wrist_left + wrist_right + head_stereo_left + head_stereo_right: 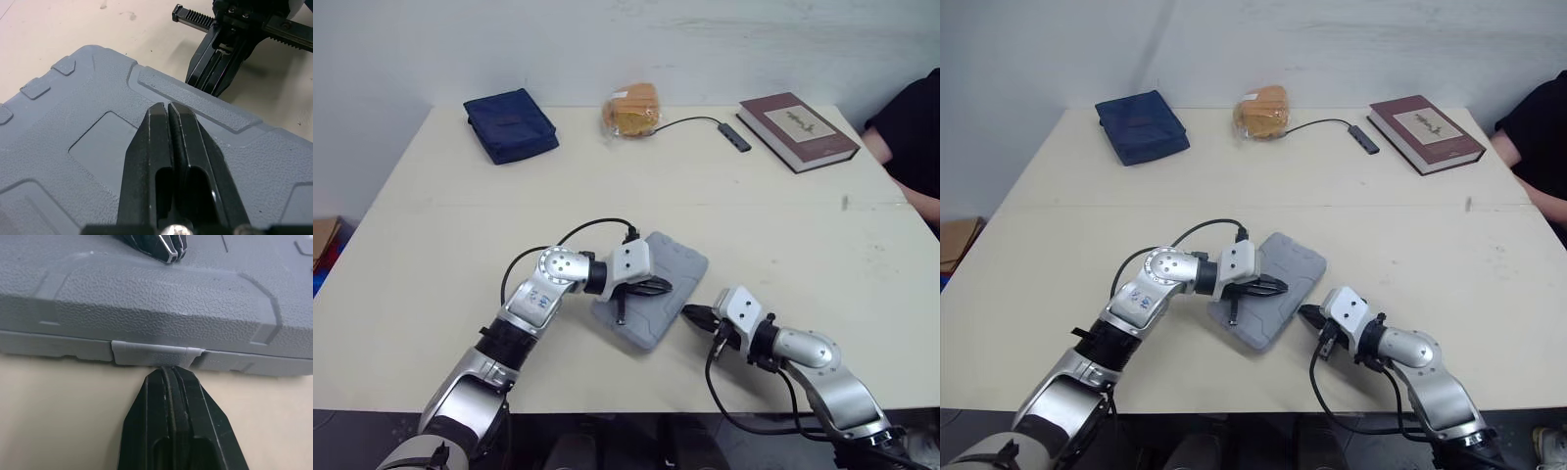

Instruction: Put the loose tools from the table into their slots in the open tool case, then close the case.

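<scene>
Left gripper (168,111): jaws pressed together, nothing between them, tips down on the lid of the tool case (677,262), roughly mid-lid; touching or a hair above, can't tell

Right gripper (168,376): jaws also closed tight and empty, tips aimed at the latch (155,353), the small tab in the middle of the case's side edge facing that arm; just short of it or barely touching, unclear

Case: grey, lid already down, lying flat and skewed on the table (431,245), near-centre, between the two arms. Tools presumably inside; what's left looks like snapping the latch shut

Handling, my read: hard moulded plastic, stiff, pebbled texture so the jaws get decent friction on top. Moderate weight with tools in, but it sits on a smooth table and will likely slide or pivot if shoved from the right side alone. Best to pin the lid from above with the left tips and push the latch square at its middle with the right. The tab is thin and small, so an off-centre push could slip under or past it. Don't try pinching the case body, too wide; use the edge or the tab

Far side: navy pouch (511,125) left, bagged bread (632,110) centre, cable hub (737,137), book (798,131) right, a person's sleeve (913,116) at the right edge; all well apart from the case
</scene>
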Available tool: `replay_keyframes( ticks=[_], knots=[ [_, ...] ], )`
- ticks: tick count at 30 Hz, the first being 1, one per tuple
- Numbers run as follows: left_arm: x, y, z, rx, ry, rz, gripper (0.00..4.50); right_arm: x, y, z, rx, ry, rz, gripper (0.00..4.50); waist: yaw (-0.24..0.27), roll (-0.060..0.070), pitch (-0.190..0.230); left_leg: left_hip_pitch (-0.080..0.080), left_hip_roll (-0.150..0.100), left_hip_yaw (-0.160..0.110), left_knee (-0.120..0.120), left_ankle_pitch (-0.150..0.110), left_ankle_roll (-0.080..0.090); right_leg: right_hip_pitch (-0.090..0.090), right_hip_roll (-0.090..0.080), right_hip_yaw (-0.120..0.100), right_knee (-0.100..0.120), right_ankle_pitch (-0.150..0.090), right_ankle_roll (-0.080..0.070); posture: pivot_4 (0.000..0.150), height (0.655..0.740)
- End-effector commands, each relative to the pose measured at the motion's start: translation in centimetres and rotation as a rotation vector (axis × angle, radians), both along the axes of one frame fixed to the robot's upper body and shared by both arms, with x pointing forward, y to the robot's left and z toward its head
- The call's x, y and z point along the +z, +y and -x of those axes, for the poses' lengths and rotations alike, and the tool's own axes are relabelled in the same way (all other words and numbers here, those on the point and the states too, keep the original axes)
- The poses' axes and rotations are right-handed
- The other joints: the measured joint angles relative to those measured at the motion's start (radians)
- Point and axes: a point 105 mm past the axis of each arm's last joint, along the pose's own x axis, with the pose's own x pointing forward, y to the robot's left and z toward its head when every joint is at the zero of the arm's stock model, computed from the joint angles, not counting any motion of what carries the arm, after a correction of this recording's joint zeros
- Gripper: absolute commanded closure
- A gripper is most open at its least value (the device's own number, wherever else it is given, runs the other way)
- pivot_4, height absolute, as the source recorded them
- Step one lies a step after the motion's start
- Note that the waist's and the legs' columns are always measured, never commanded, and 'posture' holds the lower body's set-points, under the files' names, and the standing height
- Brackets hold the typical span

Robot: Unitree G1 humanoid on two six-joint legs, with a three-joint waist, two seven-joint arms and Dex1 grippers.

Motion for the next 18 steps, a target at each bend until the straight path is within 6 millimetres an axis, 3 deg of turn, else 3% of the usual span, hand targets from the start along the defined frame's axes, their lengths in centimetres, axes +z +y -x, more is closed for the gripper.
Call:
replay_keyframes(
  ticks=[1, 9, 14, 18],
  knots=[
    [-5.3, 1.9, 0.1, 0.071, 0.149, -0.147, 4.47, 0.9, 1.6, -0.5, 0.041, -0.014, -0.01, 4.5, -0.004, -0.002, -0.001, 0.001, 0.0, 0.0, 0.0, 0.0, 0.0, 0.0, 0.0, 0.0, 0.0, 0.0, 0.0, 0.15, 0.74],
    [-5.4, 2.5, -0.4, 0.098, 0.149, -0.135, 4.47, 2.1, 0.7, -1.1, 0.012, -0.044, -0.024, 4.5, -0.006, -0.002, -0.001, 0.015, 0.004, -0.001, -0.004, -0.003, 0.0, 0.014, 0.001, 0.0, -0.002, -0.002, -0.004, 0.15, 0.74],
    [-1.9, 2.3, -0.3, 0.027, 0.083, 0.058, 4.47, 2.7, -1.8, -0.2, 0.036, -0.04, 0.035, 4.5, -0.002, 0.0, -0.001, 0.014, 0.004, -0.001, -0.004, -0.003, 0.0, 0.013, 0.001, 0.0, -0.003, -0.002, -0.004, 0.15, 0.74],
    [0.8, 3.5, 0.0, -0.032, 0.006, 0.157, 4.47, 3.3, -3.5, 1.3, 0.085, -0.006, 0.075, 4.5, -0.002, 0.002, 0.003, 0.012, 0.004, -0.002, -0.005, -0.004, 0.0, 0.013, 0.001, -0.001, -0.006, -0.002, -0.004, 0.15, 0.74]
  ],
)
